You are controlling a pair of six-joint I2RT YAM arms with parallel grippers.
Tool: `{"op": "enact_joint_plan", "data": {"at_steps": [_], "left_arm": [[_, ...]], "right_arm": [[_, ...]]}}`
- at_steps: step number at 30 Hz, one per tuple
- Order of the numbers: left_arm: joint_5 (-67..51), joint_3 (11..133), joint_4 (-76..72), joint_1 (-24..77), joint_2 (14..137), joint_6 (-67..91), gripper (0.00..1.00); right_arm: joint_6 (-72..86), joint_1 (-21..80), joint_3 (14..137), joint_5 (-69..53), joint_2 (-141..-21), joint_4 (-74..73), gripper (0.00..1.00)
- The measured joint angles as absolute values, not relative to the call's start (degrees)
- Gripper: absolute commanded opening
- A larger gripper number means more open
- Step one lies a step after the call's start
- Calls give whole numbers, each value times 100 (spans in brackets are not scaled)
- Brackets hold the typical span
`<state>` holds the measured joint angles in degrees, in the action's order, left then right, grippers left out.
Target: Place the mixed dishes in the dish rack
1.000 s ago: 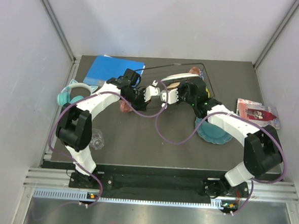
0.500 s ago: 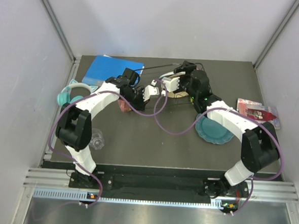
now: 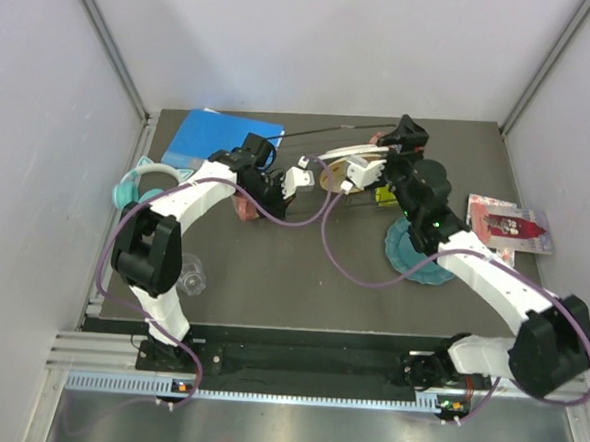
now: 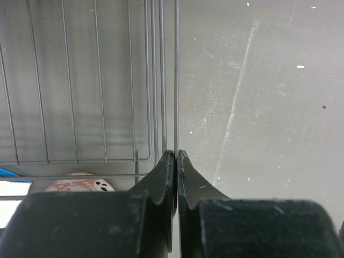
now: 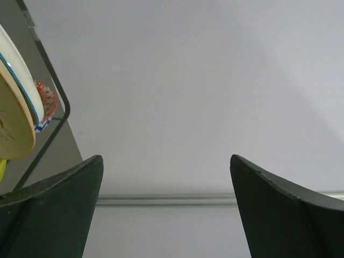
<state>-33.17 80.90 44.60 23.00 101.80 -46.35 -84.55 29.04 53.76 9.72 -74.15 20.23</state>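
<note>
— Right, overhead view, far left: teal headphones (image 3: 142,187) at the desk (image 3: 271,280) edge, clear glass (image 3: 192,273) nearer the arm bases, blue book (image 3: 225,142) at the back.
— Red patterned bowl (image 3: 246,210)?
— Half hidden under the left arm. The left wrist view catches it too, low left, by the rack's corner.
— Left gripper (image 3: 300,176)?
— Overhead only puts it at the left end of the dish rack (image 3: 340,133). The wrist view settles it: jaws pressed together, pinching one thin rim wire.
— Inside the rack?
— Cream plate (image 3: 335,175) on edge, mid-rack. The right wrist view shows its teal-lined rim at far left, with a black wire beside it.
— Right gripper (image 3: 358,175)?
— Just right of that plate. Jaws spread wide, nothing between them; its camera mostly sees wall.
— Further right?
— Lime bowl (image 3: 387,195) below the right wrist; cannot tell whether it sits in the rack. Teal scalloped plate (image 3: 418,257) flat on the desk, outside the rack. Red packet (image 3: 510,222) near the right edge. Only the overhead view has those last two.
</note>
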Motion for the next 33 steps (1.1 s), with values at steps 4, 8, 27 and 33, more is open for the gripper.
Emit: {"op": "enact_joint_plan", "data": {"at_steps": [4, 8, 27, 33], "left_arm": [[-3317, 8176, 4550, 2290, 10230, -4602, 1], [-3301, 8287, 4672, 2287, 10294, -4556, 1], [-3249, 8423, 4823, 2281, 10368, -4445, 1], [-3245, 8423, 4823, 2279, 10368, -4440, 1]], "right_arm": [[-8254, 2895, 4851, 1144, -6707, 2018, 100], [-7793, 2818, 4563, 1332, -6445, 1984, 100], [-2049, 1479, 8119, 2381, -9105, 30, 100], [-976, 1411, 8541, 2324, -9848, -1197, 100]]}}
